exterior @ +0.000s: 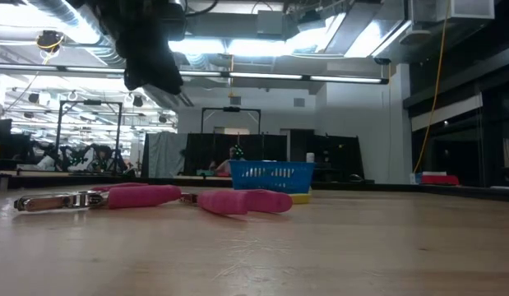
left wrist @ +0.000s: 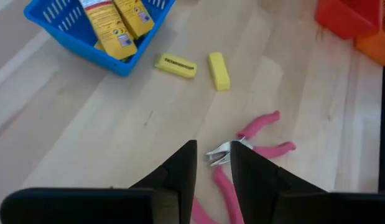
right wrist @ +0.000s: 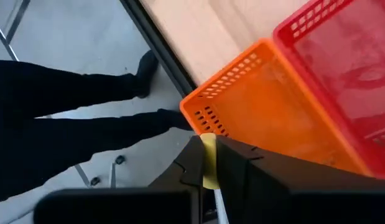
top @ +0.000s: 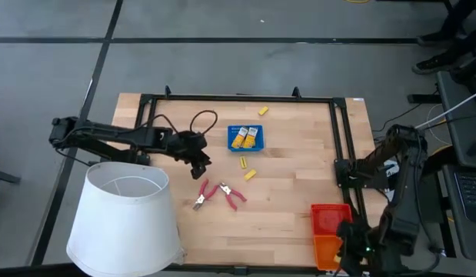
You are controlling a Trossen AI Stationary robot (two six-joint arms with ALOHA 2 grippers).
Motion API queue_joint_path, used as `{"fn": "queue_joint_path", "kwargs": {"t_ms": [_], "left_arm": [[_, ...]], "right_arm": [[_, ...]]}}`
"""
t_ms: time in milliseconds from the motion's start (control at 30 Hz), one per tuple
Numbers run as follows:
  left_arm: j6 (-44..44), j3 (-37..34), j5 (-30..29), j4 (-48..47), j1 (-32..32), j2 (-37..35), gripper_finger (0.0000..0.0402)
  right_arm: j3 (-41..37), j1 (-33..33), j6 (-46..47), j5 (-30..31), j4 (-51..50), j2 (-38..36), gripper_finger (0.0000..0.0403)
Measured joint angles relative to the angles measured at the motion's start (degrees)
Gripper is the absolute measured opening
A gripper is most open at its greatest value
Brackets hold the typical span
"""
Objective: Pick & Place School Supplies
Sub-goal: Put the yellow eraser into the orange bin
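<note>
Two red-handled pliers point(top: 201, 196) point(top: 232, 195) lie flat on the wooden table; the low view shows them as well point(exterior: 143, 196) point(exterior: 243, 201). My left gripper point(top: 201, 168) point(left wrist: 214, 169) hangs mostly shut above the table, just on the far side of the pliers point(left wrist: 257, 140), touching nothing. Yellow packs point(top: 245, 137) lie in the blue tray point(top: 231, 129). Two small yellow blocks point(top: 243, 161) point(top: 250, 175) lie near it, with a third point(top: 262, 111) toward the far edge. My right gripper point(right wrist: 208, 163) is over the orange tray point(right wrist: 267, 118), shut on a small yellow piece. My right gripper pinches a small yellow piece point(right wrist: 208, 149) between its two fingers. Only a narrow strip of it shows in the gap, so which part is held cannot be told. The piece is lifted clear, above the near corner of the orange tray.
A big white lampshade point(top: 126, 219) stands at the table's near left corner, close to my left arm. The red tray point(top: 330, 217) and orange tray point(top: 328, 250) sit at the near right corner. A black frame point(top: 238, 98) edges the table. A person's legs point(right wrist: 74, 118) stand beyond the near edge.
</note>
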Motion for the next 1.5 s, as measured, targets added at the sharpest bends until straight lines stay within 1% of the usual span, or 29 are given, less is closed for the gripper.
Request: {"fn": "queue_joint_path", "kwargs": {"t_ms": [333,500,567,633,867,967,1033,1133,1233,1367,1433,1500], "left_arm": [[-3.09,-0.06,-2.97,1.57,-3.82,0.37,0.0091],[-4.42,-0.06,-3.07,1.98,-4.56,0.37,0.0093],[-5.15,-0.06,-3.11,1.96,-4.94,0.37,0.0094],[-5.83,-0.06,-3.1,2.02,-5.47,0.37,0.0093],[-7.74,-0.06,-4.08,2.07,-7.16,0.37,0.0092],[-8.28,-0.06,-4.7,2.05,-7.69,0.37,0.0094],[-8.63,-0.06,-5.51,2.02,-8.12,0.37,0.0094],[-8.87,-0.06,-6.42,2.0,-8.49,0.37,0.0091],[-9.64,-0.06,-7.91,2.02,-8.71,0.37,0.0091],[-10.06,-0.06,-9.14,2.36,-8.71,0.37,0.0095],[-9.81,-0.06,-8.47,2.84,-8.71,0.37,0.0095],[-9.81,-0.06,-7.24,2.16,-8.71,0.37,0.0095]], "right_arm": [[0.0,3.59,-1.42,-9.6,0.7,5.45,0.0021],[0.22,4.15,-2.89,-12.44,-0.58,8.17,0.0021],[0.2,4.18,-3.16,-12.29,-1.17,8.71,0.0024],[0.17,4.15,-2.96,-11.49,-1.67,8.75,0.0047],[0.02,3.85,-2.12,-9.4,-3.96,8.86,0.0177],[-0.02,3.42,-2.12,-8.82,-4.45,8.86,0.0212],[-0.02,2.4,-2.16,-6.33,-4.77,8.5,0.0223],[-0.05,-1.48,-4.24,1.51,-6.13,6.65,0.0227],[-0.07,-7.78,-9.18,6.35,-9.05,4.59,0.0221],[-0.07,-17.54,-20.48,12.14,-9.03,1.31,0.021],[-0.07,-22.89,-26.76,15.54,-8.74,0.05,0.0205],[-0.06,-27.96,-34.09,16.81,-8.49,-1.15,0.0201]]}}
